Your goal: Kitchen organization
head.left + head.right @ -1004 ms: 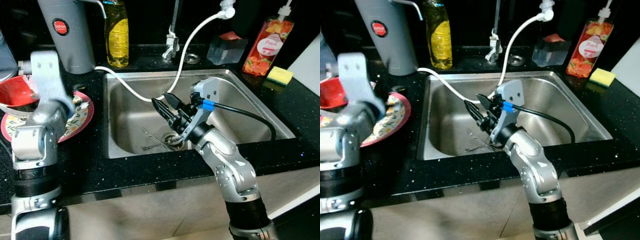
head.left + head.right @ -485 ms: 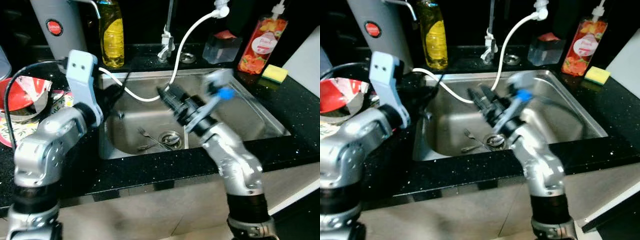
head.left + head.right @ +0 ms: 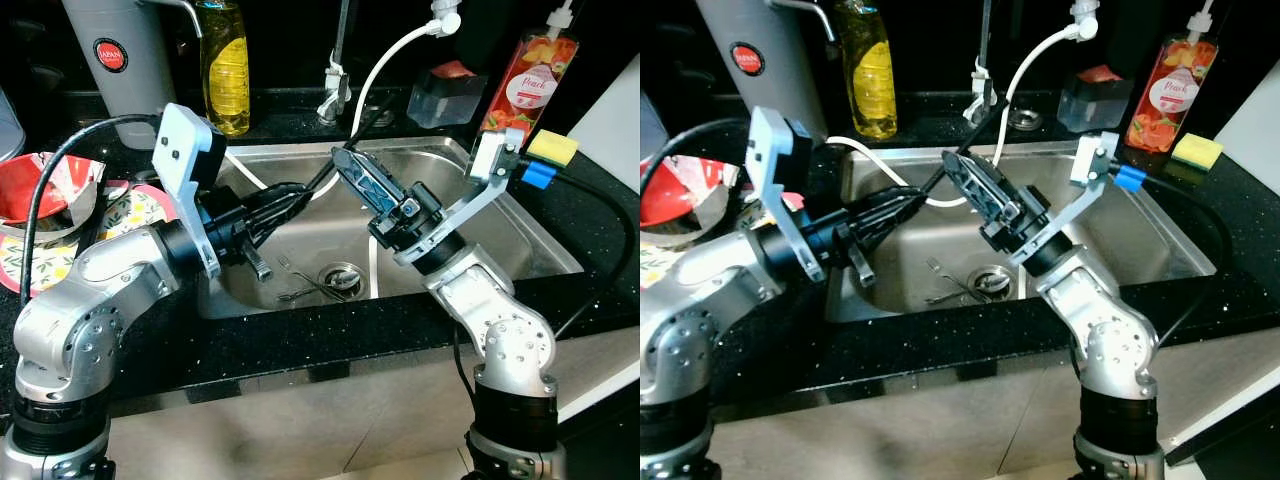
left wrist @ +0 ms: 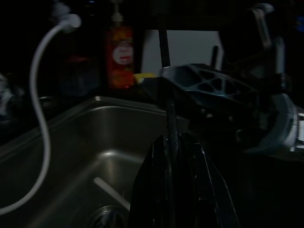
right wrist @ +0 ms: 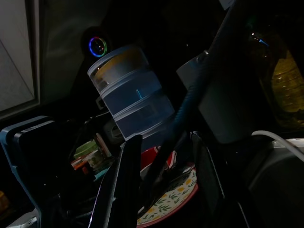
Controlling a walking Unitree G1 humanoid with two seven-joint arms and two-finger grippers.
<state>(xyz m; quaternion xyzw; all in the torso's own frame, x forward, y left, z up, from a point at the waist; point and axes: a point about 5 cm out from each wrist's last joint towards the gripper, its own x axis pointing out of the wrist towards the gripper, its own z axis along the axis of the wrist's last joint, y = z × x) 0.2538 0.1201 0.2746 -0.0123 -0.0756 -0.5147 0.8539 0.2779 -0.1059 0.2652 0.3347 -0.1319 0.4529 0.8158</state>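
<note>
Two forks (image 3: 308, 287) lie crossed on the bottom of the steel sink (image 3: 500, 215), beside the drain (image 3: 342, 277). My left gripper (image 3: 298, 192) reaches in over the sink's left side and is shut on a thin dark rod (image 3: 350, 140) that slants up toward the tap. The left wrist view has that rod (image 4: 167, 85) rising from between the closed fingers (image 4: 159, 156). My right gripper (image 3: 345, 160) hangs above the sink's middle, pointing up and to the left, open. In its wrist view a dark rod (image 5: 190, 99) passes between the spread fingers (image 5: 130, 161).
Behind the sink stand a yellow soap bottle (image 3: 226, 65), a grey flask (image 3: 115, 55), the tap (image 3: 335, 85) with a white hose (image 3: 390, 60), a clear box (image 3: 448, 97) and an orange bottle (image 3: 520, 85). A yellow sponge (image 3: 553, 147) lies right; a patterned plate (image 3: 60, 255) and red wrapper (image 3: 35, 185) lie left.
My left arm swung from above the plate to over the sink, carrying the rod. My right gripper rose a little higher above the sink and now points up and left.
</note>
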